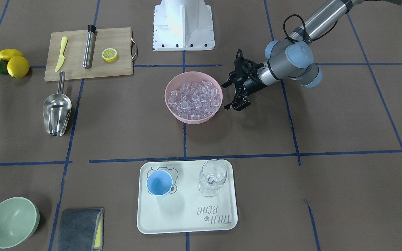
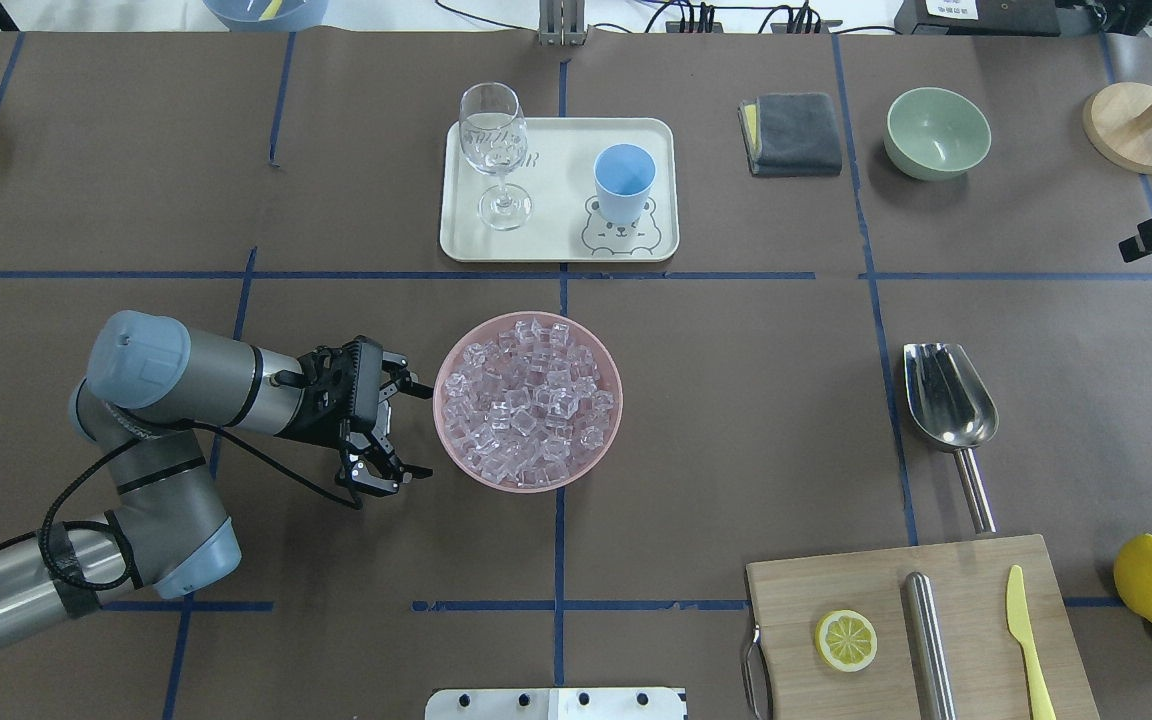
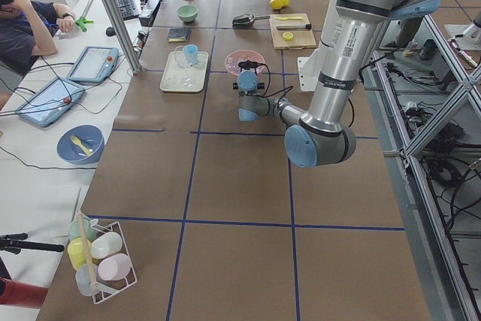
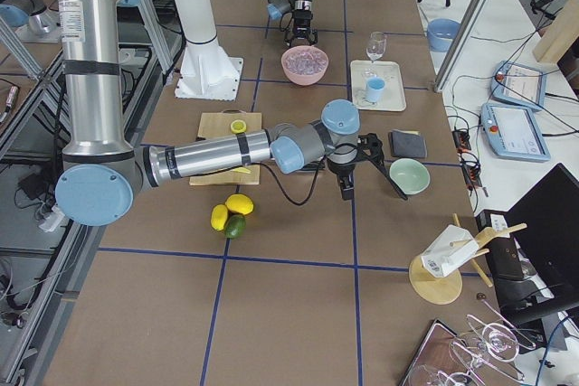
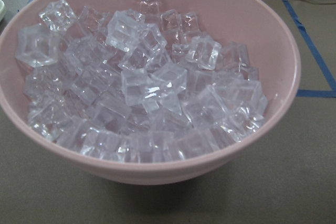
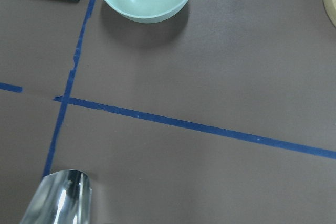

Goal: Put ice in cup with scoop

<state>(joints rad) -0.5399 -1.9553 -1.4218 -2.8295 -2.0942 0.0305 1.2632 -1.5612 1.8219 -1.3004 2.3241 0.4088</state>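
Left gripper [image 2: 423, 430]: open, jaws spread, empty, just beside the round pink plastic bowl [image 2: 528, 484].
Right gripper [image 4: 366, 169]: above the counter [image 2: 736, 400] near the pale green bowl [image 2: 936, 130]; it was open.
Ice [image 2: 526, 400]: many clear cubes heaped in the pink bowl.
Cup [image 2: 624, 180]: one small light-blue plastic cup, upright on the cream tray [image 2: 561, 190].
Scoop [image 2: 946, 400]: one shiny steel scoop, lying on the counter, well apart from the pink bowl.
Beside the cup: one clear stemmed glass [image 2: 496, 150], same tray.
Around: one grey cloth [image 2: 791, 133]; one wooden board [image 2: 796, 590] bearing one lemon half [image 2: 845, 640], one steel cylinder [image 2: 928, 640] and one yellow knife [image 2: 1026, 640]; two whole lemons [image 1: 18, 66].

Ice [image 1: 194, 97] in bowl [image 1: 194, 120], cup [image 1: 159, 183] on tray [image 1: 187, 216]
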